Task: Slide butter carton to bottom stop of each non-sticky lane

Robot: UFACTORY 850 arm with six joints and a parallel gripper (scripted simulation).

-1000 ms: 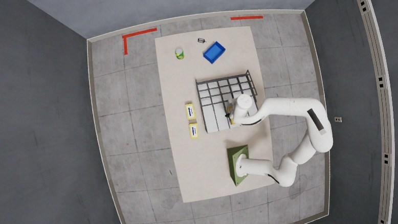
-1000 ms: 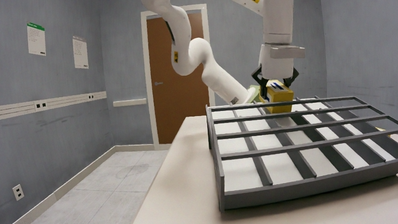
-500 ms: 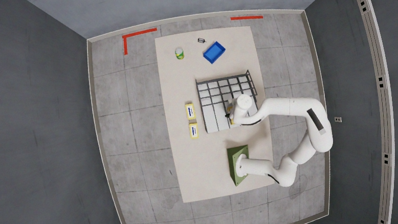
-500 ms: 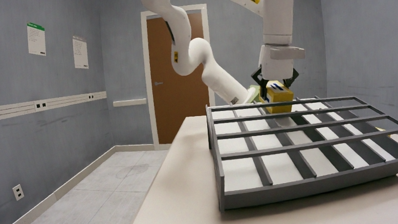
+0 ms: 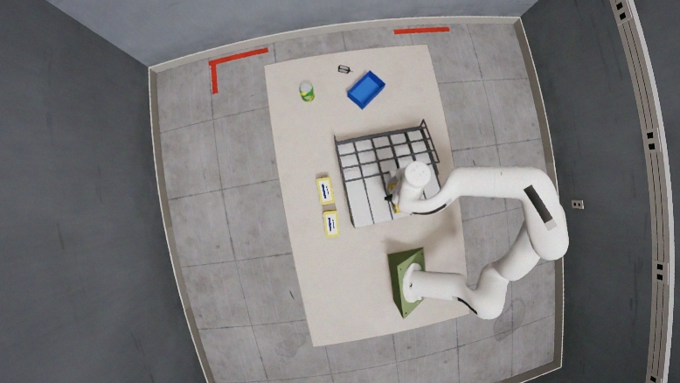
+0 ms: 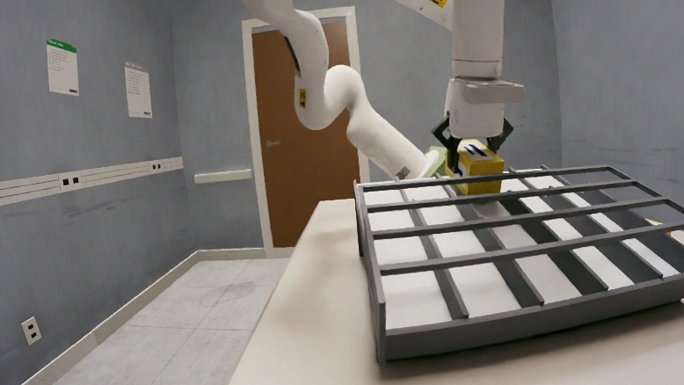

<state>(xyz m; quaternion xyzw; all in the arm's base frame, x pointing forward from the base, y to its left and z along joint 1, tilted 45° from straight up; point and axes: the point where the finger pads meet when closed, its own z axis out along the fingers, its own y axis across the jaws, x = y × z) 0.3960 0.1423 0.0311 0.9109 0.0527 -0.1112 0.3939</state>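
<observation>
The scene is being viewed from high overhead, far above the fingers (image 5: 391, 196); the shelf (image 6: 378, 306) is being viewed from low on the surface (image 6: 306, 306), close up, facing them. Both views share shelf and fingers.

Three butter cartons: two (image 5: 325, 190) (image 5: 330, 223) flat on the tabletop (image 5: 294, 266), one (image 6: 478, 167) held over the shelf (image 6: 378, 306). One blue bin (image 5: 365, 88), one can (image 5: 307, 91), one small clip (image 5: 343, 69).

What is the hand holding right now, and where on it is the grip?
The hand is shut on a butter carton, pinching its upper part from two opposite sides, above the shelf.
</observation>
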